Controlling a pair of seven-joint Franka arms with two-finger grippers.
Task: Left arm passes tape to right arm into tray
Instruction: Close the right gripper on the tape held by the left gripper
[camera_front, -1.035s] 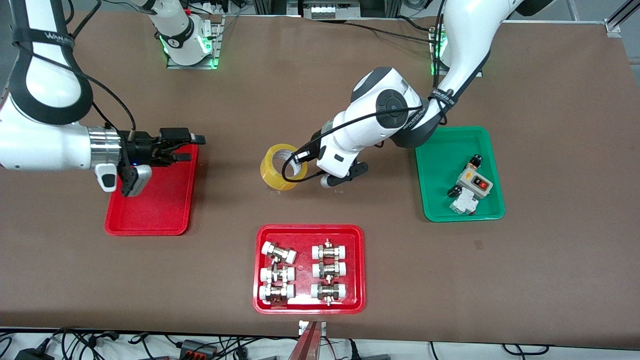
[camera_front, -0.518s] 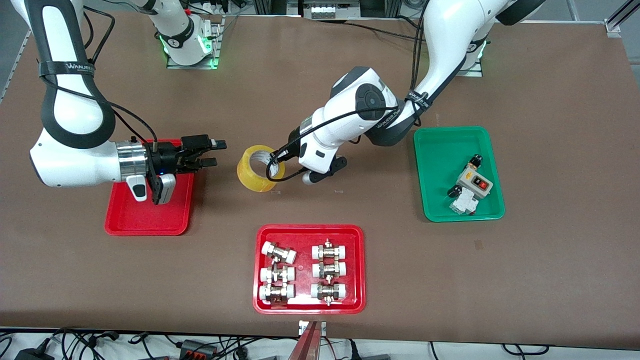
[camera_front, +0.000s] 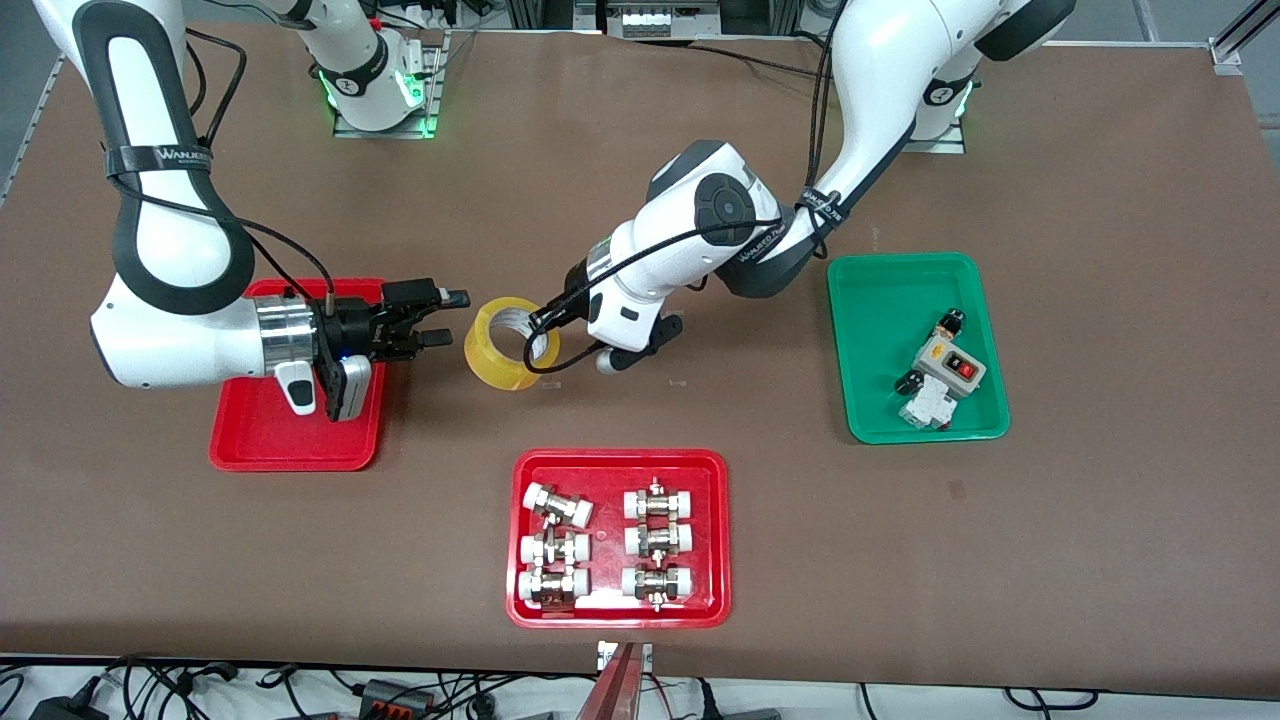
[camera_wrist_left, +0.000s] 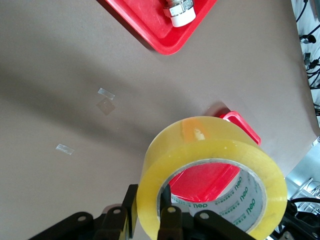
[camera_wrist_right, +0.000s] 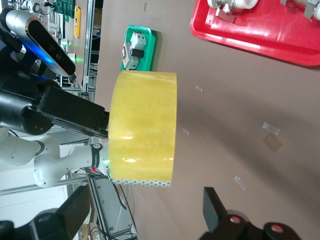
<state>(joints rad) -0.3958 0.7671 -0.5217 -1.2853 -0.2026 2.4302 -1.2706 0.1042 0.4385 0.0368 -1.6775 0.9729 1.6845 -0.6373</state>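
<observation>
The left arm (camera_front: 880, 90) reaches from its base toward the middle of the table, and the left gripper (camera_front: 548, 322) holds the tape (camera_front: 505, 343) up in the air over bare tabletop, between the plain red tray (camera_front: 300, 440) and the green tray (camera_front: 880, 400). Its fingers (camera_wrist_left: 170, 220) are pinched on the roll's wall, one inside the white core and one outside, as the left wrist view shows; the roll stands on edge with its open core facing the left arm. The right arm (camera_front: 170, 250) stretches high over the plain red tray, its silver wrist cuff (camera_front: 283, 340) above the tray's farther end. The right gripper (camera_front: 445, 318) hovers just beside the tape, at the tray's edge toward the roll, fingers spread wide and apart from the roll; in the right wrist view the yellow band (camera_wrist_right: 142, 127) sits ahead of the two black fingertips (camera_wrist_right: 215, 205). Nearer the front camera lies a red tray of white-capped metal fittings (camera_front: 618, 538). The green tray holds a grey switch box (camera_front: 945, 362) with a red button.
</observation>
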